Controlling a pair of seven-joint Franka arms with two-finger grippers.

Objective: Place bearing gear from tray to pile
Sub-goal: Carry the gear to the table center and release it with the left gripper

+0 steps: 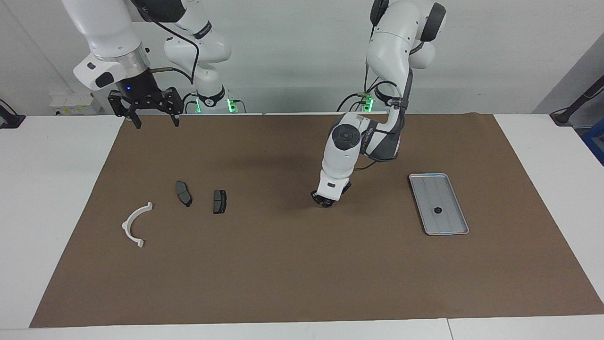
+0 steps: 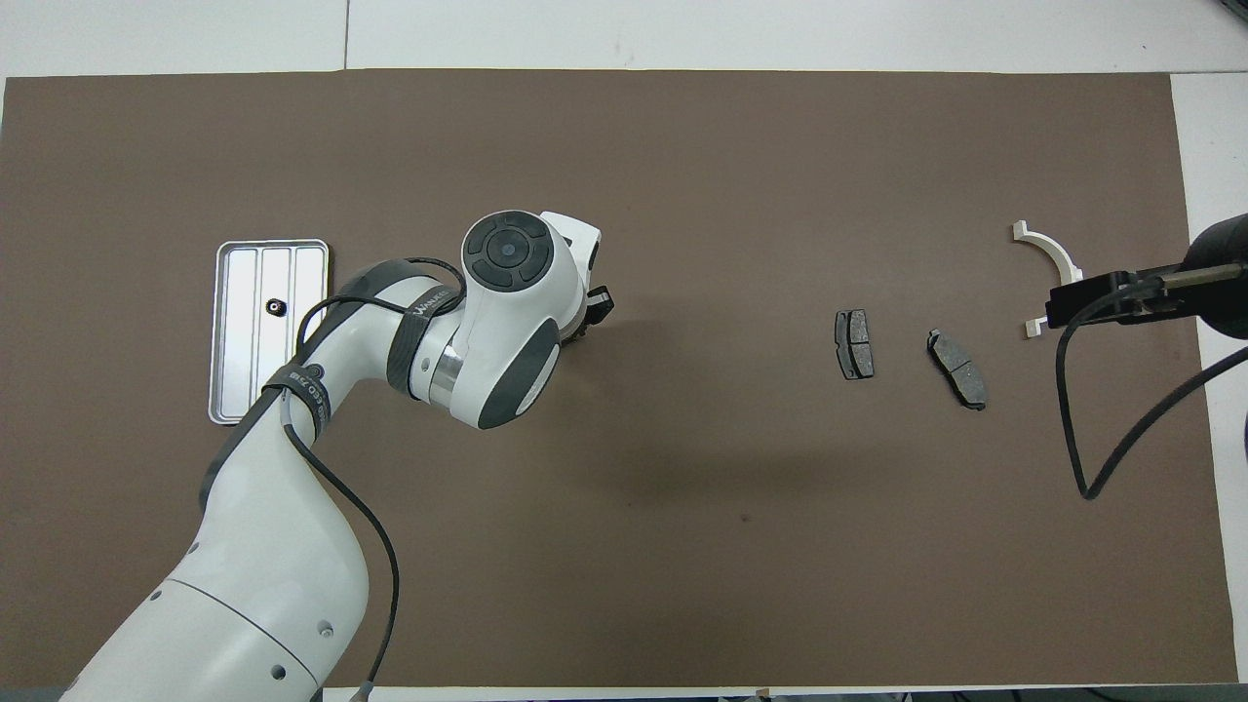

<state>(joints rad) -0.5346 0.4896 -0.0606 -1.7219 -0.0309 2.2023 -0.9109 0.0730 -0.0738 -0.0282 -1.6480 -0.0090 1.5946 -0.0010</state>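
Bearing gear (image 1: 438, 210): small dark ring, lying in tray (image 1: 448, 193), part-way along its length. Tray flat on brown mat (image 1: 283, 264) toward left arm's end of surface.

Left pincer (image 1: 325, 203) low over bare mat, between tray and pile, well apart from both. Cannot tell whether it is spread, pressed together or carrying anything.

Pile toward right arm's end: two dark brake pads (image 1: 183, 193) (image 1: 219, 201) side by side, and white curved bracket (image 1: 134, 225) near them. Parts do not touch.

Right pincer (image 1: 152, 120) waits raised over mat end, spread, empty. Nothing lies on mat between tray and pile.
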